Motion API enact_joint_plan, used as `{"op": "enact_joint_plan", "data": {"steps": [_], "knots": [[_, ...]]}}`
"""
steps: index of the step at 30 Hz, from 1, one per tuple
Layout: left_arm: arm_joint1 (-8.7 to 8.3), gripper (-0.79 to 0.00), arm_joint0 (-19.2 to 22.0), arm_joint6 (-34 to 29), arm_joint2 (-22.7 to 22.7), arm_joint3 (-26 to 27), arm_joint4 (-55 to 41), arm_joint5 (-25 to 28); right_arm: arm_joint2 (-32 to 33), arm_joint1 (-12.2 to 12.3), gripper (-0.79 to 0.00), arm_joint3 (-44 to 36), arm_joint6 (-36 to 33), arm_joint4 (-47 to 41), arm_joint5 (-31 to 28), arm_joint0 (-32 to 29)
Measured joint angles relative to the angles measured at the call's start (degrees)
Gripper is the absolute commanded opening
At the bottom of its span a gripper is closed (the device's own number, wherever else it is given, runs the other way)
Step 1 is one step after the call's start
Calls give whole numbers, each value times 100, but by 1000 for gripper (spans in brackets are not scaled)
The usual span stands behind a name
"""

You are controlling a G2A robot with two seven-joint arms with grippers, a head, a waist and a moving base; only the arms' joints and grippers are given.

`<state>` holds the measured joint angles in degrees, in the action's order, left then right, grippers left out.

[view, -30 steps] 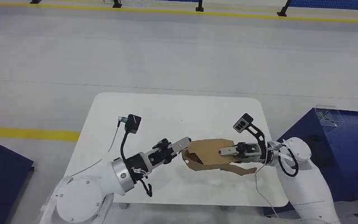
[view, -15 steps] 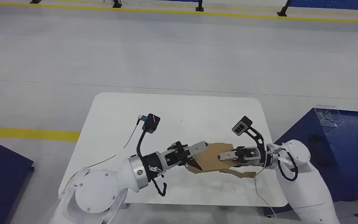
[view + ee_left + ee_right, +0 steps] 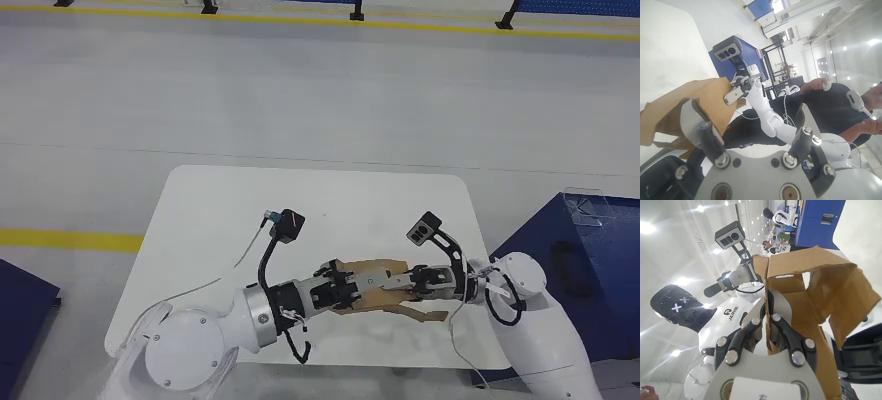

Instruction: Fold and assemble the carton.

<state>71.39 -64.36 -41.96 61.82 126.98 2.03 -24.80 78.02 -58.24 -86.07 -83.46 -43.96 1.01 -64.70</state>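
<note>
Between the two fingers of the right tool [image 3: 769, 298], a thin wall of the brown carton [image 3: 829, 291] is pinched tight, edge-on. That wrist view looks into the carton's hollow inside, where ragged flaps hang open. Opposite, the left tool [image 3: 745, 104] is spread wide. Its own wrist view puts one finger [image 3: 694, 115] close against the carton's outer panel and the other well clear of it, though contact cannot be judged. From above, the carton lies between both tools, over the near part of the white tabletop [image 3: 250, 210], close to its front edge.
</note>
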Motion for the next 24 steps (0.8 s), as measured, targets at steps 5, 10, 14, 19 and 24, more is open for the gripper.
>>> {"op": "enact_joint_plan", "data": {"steps": [5,10,14,19,24], "knots": [[-52,0,-342,297,358,477,83,133,114,-31,-785,362,20,-922,378,108],[-130,0,-847,332,637,775,350,243,105,-67,-785,764,-228,-1789,947,311],[-153,0,-877,271,446,765,725,-2,24,-85,-785,892,-387,-1935,1109,434],[-126,0,-527,318,-139,659,1468,-607,-91,-98,-785,841,-456,-1942,1129,458],[-61,0,-169,496,-666,520,2056,-1257,-103,-84,-785,791,-454,-1986,1095,425]]}}
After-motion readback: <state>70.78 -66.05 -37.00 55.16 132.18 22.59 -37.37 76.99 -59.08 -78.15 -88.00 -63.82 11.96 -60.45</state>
